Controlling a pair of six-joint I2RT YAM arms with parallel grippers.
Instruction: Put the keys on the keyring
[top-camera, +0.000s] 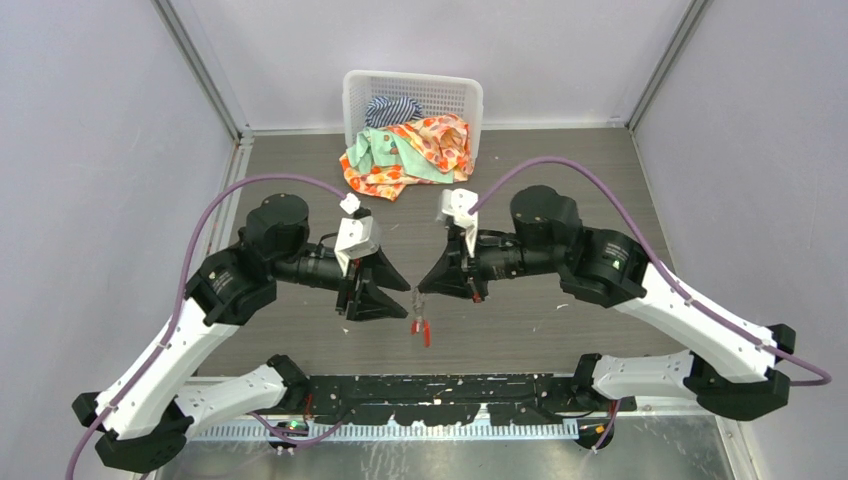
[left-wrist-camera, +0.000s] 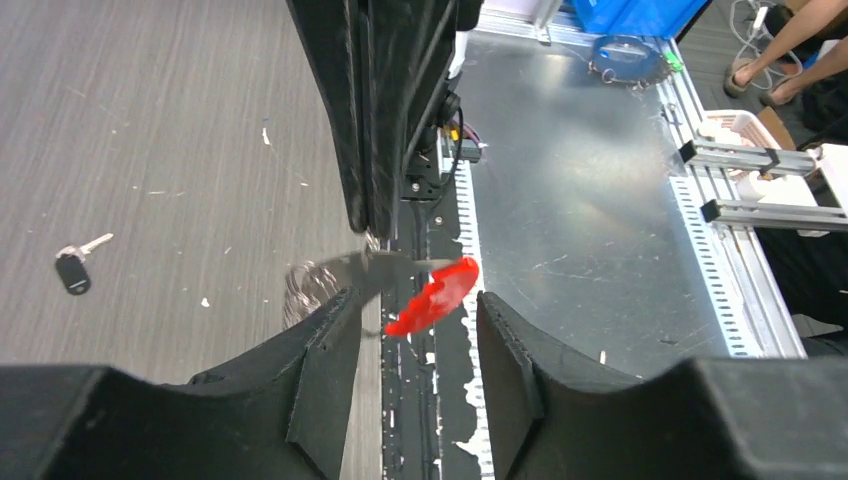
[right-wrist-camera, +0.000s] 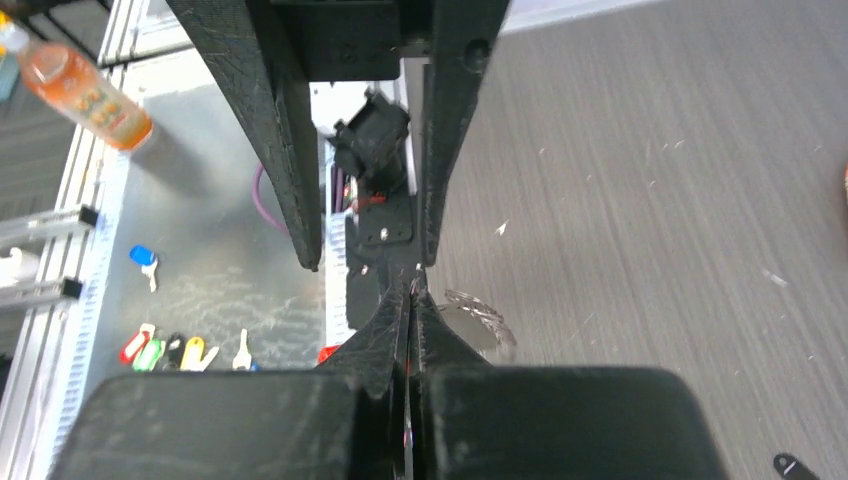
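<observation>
one keyring (left-wrist-camera: 432, 297) pinched in right hand (right-wrist-camera: 412, 290); left hand (left-wrist-camera: 415, 305) spread; one black-headed key (left-wrist-camera: 72, 272) loose on table (left-wrist-camera: 180, 130).

The keyring (left-wrist-camera: 318, 285) showed only as a blurred silvery smear, partly behind a finger of the left gripper (left-wrist-camera: 417, 300) — its pieces too small to count from above — while the black-headed key (right-wrist-camera: 787, 466) sat half-lost at the right wrist view's bottom edge, blade unseen.

I counted two grippers: the left gripper (left-wrist-camera: 415, 322) and the right gripper (right-wrist-camera: 412, 298). There was one keyring (top-camera: 420, 308) with one red tag (left-wrist-camera: 435, 295), one black-headed key (left-wrist-camera: 73, 272) on the tabletop (top-camera: 560, 200), one white basket (top-camera: 410, 76), and one orange bottle (right-wrist-camera: 85, 90).
</observation>
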